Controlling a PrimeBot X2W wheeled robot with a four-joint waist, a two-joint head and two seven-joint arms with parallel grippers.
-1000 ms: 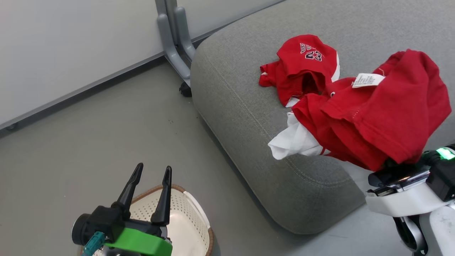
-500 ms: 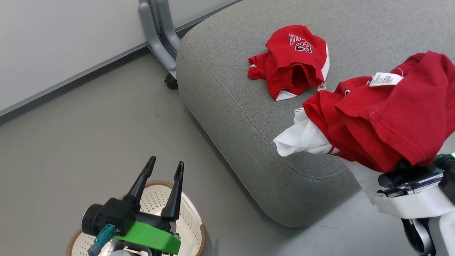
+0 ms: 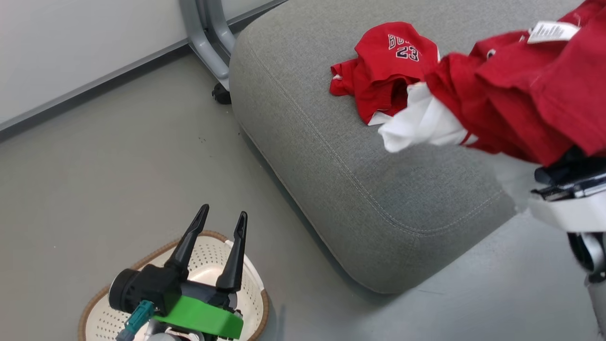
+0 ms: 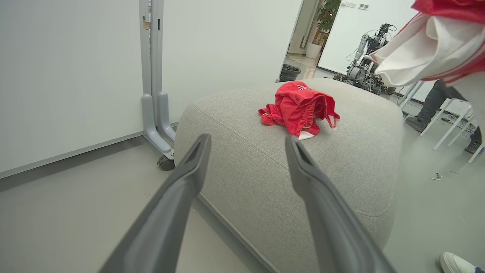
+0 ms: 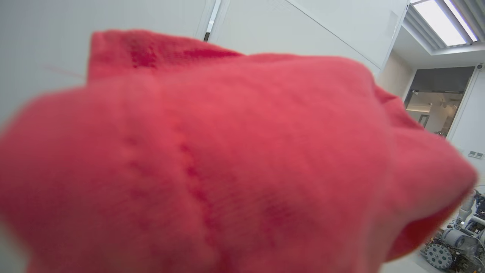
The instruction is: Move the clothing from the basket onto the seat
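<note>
A red garment [image 3: 384,71] marked 23 lies crumpled on the grey seat [image 3: 360,170], also seen as the garment [image 4: 299,110] on the seat [image 4: 348,159]. A second red clothing piece [image 3: 530,90] with white trim hangs in the air over the seat's right side, draped over my right gripper. That gripper's fingers are hidden under the fabric, and its wrist housing [image 3: 565,187] shows below. The red fabric [image 5: 227,170] covers the right wrist view. My left gripper [image 3: 223,212] stands open and empty above the cream basket [image 3: 97,303] on the floor.
A grey partition post on a caster [image 3: 220,93] stands against the wall by the seat's far left corner. Behind the seat are a bin [image 4: 290,72], another robot [image 4: 363,72] and a person's legs [image 4: 432,102] by white stools. A white shoe [image 4: 454,262] is at the floor's edge.
The head camera has shifted. My right arm has lifted the held red garment higher and further over the seat, so it now overlaps the lying garment. The left gripper stays open above the basket.
</note>
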